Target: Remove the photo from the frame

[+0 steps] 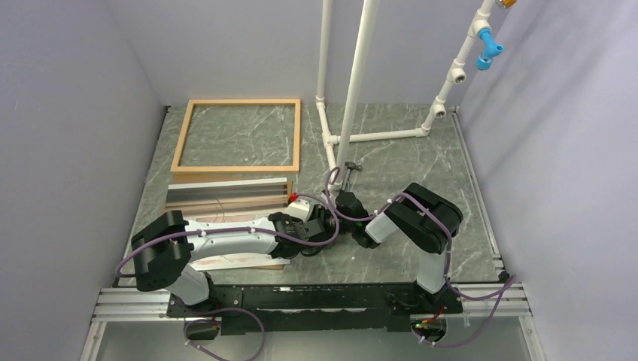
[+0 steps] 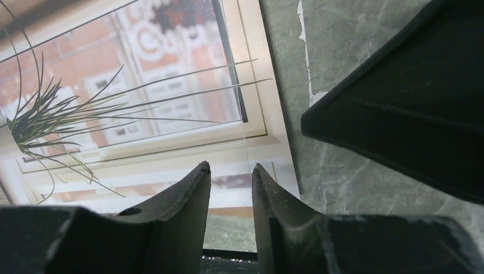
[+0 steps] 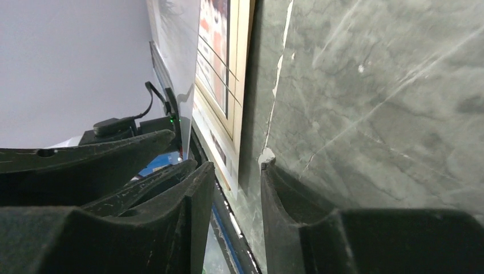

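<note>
The frame (image 1: 237, 135), light wood, lies flat at the back left of the table with bare table showing through it. The photo (image 2: 142, 97) lies flat in front of it, under my left arm; its white border and pink panels with thin grass-like lines fill the left wrist view. My left gripper (image 2: 230, 166) hovers low over the photo's right edge, jaws apart with the edge of a clear sheet between them. My right gripper (image 3: 237, 165) sits just right of that edge (image 3: 220, 85), over the table and open. In the top view both grippers, left (image 1: 323, 218) and right (image 1: 347, 207), meet near the table's middle.
A white pipe stand (image 1: 350, 90) rises from the back middle of the table, with a small hammer (image 1: 347, 167) at its foot. A brown board's corner (image 1: 272, 265) shows under the photo. Grey walls close in both sides. A metal rail (image 1: 301, 297) runs along the near edge.
</note>
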You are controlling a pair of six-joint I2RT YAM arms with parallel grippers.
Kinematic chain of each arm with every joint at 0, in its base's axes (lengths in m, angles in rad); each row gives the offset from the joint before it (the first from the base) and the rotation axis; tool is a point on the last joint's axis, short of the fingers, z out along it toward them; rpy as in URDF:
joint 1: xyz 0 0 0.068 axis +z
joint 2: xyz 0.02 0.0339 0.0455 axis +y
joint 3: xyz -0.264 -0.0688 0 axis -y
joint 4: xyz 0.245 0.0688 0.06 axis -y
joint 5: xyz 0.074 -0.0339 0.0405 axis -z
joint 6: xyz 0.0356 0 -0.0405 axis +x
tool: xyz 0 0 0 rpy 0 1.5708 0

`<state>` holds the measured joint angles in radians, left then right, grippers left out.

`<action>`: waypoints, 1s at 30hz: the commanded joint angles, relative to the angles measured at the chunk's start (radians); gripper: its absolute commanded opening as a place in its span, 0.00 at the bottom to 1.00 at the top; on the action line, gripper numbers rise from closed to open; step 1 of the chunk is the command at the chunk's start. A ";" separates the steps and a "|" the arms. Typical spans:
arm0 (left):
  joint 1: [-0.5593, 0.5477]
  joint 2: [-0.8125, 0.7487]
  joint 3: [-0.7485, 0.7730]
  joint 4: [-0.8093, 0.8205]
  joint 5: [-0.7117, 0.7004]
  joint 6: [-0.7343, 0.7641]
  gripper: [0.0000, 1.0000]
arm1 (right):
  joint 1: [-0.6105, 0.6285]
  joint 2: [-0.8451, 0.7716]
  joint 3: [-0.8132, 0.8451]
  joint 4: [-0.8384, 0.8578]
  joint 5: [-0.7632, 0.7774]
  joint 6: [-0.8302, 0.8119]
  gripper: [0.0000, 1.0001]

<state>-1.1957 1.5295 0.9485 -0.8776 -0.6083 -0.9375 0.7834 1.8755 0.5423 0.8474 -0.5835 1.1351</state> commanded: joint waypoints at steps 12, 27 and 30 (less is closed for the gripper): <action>-0.009 -0.026 0.016 -0.009 -0.038 -0.006 0.35 | 0.072 0.073 0.076 0.015 0.040 0.011 0.32; -0.010 -0.032 0.016 -0.006 -0.036 0.000 0.34 | 0.102 0.150 0.061 0.141 0.019 0.097 0.29; -0.010 -0.031 0.016 -0.004 -0.036 0.002 0.34 | 0.107 0.156 0.061 0.153 0.019 0.104 0.27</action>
<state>-1.1992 1.5265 0.9485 -0.8780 -0.6102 -0.9371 0.8787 2.0079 0.6022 0.9684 -0.5701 1.2308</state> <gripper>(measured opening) 0.341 0.278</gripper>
